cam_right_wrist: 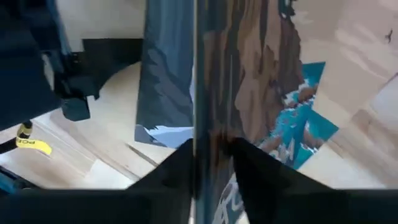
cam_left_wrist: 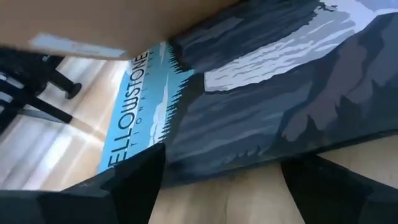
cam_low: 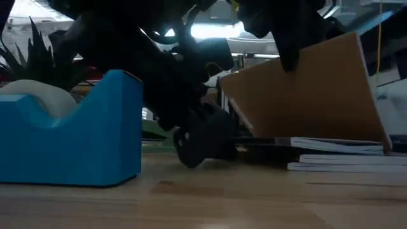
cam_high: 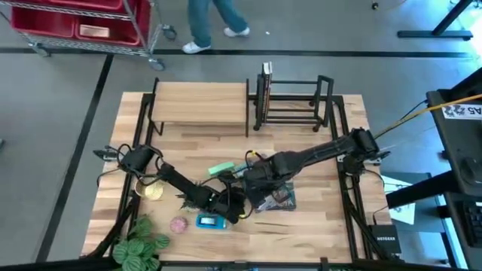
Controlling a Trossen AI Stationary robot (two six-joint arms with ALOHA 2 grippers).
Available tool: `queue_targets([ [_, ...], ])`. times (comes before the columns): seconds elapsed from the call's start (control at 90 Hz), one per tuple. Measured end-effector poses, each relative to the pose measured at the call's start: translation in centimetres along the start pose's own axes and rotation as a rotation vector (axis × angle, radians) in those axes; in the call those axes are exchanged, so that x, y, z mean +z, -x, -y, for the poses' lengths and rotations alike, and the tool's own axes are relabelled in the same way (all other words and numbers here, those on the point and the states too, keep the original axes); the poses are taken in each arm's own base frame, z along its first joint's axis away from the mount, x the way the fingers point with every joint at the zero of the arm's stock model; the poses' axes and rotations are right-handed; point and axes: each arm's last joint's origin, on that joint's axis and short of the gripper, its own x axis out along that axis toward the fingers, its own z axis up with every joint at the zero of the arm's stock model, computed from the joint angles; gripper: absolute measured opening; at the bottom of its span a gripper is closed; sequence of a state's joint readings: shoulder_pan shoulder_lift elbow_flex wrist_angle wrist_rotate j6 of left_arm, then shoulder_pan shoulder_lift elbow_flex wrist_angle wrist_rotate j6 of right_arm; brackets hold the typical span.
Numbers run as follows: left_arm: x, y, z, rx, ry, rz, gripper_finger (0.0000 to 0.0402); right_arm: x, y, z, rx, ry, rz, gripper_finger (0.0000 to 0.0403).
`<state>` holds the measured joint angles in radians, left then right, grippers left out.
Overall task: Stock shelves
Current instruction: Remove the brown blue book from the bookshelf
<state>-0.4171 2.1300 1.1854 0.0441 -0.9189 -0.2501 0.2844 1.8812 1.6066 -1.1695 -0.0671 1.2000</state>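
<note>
- The two arms meet near the front middle of the table [cam_high: 316, 226], both working at a small pile of books.
- The right gripper [cam_right_wrist: 211, 155] has its fingers pinched narrow on the edge of a thin book [cam_right_wrist: 249, 74], which it holds tipped up on edge; from table height that book's plain brown cover [cam_low: 305, 95] leans over the flat books [cam_low: 337, 156] below it.
- The left gripper [cam_left_wrist: 217, 180] sits low at the table, its fingers spread wide on either side of a book with a mountain picture and the word Yellowstone on a blue band [cam_left_wrist: 140, 112]. The book lies just ahead of the fingertips; whether they touch it I cannot tell.
- A blue tape dispenser [cam_high: 211, 221] stands just beside the left gripper, near the front edge.
- A leafy green plant [cam_high: 139, 245] sits at the front left corner, with a small pink thing [cam_high: 178, 224] and a yellowish round thing [cam_high: 153, 191] near it.
- The wood-topped shelf [cam_high: 200, 104] stands at the back left of the table, well apart from the grippers.
- The black wire rack [cam_high: 294, 102] stands next to it on the right, with one thin book [cam_high: 266, 71] upright at its left end.
- Beyond the table a person's legs [cam_high: 215, 26] pass by a cart with red bins [cam_high: 83, 22].
</note>
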Motion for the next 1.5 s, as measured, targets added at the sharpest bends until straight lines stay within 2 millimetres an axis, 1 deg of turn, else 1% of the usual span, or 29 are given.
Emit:
queue_targets([
  [0.122,0.0,0.0,0.0,0.0,-0.021,-0.001,0.0297,-0.5,0.0,-0.3,0.006,0.041,0.017,0.0179],
  [0.233,-0.1,0.1,0.1,-0.002,-0.026,-0.002,0.0297,-1.0,-0.1,-0.5,0.006,0.067,0.022,0.0224],
  [0.333,-0.1,0.4,0.3,-0.007,-0.035,0.001,0.0297,-1.9,0.1,-0.7,0.003,0.129,0.02,0.0251],
  [0.422,-0.2,1.1,0.4,-0.014,-0.058,-0.007,0.0297,-3.3,0.4,-0.4,-0.051,0.227,0.019,0.0262],
  [0.478,-0.2,1.7,0.3,-0.021,-0.067,-0.021,0.0297,-4.1,0.5,0.1,-0.123,0.271,0.011,0.0263],
  [0.533,-0.1,2.3,0.1,-0.054,-0.046,-0.047,0.0297,-4.8,0.5,0.9,-0.195,0.3,-0.036,0.026],
  [0.578,0.1,2.8,-0.3,-0.105,0.017,-0.085,0.0297,-5.3,0.4,1.7,-0.264,0.32,-0.087,0.0255],
  [0.644,0.6,2.7,-1.4,-0.2,0.141,-0.179,0.0297,-5.8,-0.1,2.5,-0.346,0.338,-0.129,0.0243],
  [0.711,0.7,1.7,-2.5,-0.233,0.189,-0.249,0.0297,-6.0,-0.8,3.4,-0.405,0.334,-0.148,0.0232],
  [0.878,0.9,-1.1,-4.6,-0.292,0.244,-0.329,0.0297,-6.2,-3.0,5.4,-0.514,0.333,-0.16,0.0207],
  [1.033,1.0,-2.9,-6.2,-0.253,0.271,-0.34,0.0297,-6.5,-5.3,7.3,-0.593,0.328,-0.195,0.0195],
  [1.144,1.1,-3.9,-7.1,-0.292,0.249,-0.346,0.0297,-6.7,-6.7,8.3,-0.613,0.334,-0.206,0.019],
  [1.3,1.4,-4.8,-7.7,-0.329,0.18,-0.303,0.0297,-7.0,-8.0,9.0,-0.604,0.412,-0.226,0.0188],
  [1.5,2.0,-5.6,-8.1,-0.366,0.124,-0.219,0.0297,-7.5,-8.1,8.7,-0.603,0.492,-0.203,0.0188],
])
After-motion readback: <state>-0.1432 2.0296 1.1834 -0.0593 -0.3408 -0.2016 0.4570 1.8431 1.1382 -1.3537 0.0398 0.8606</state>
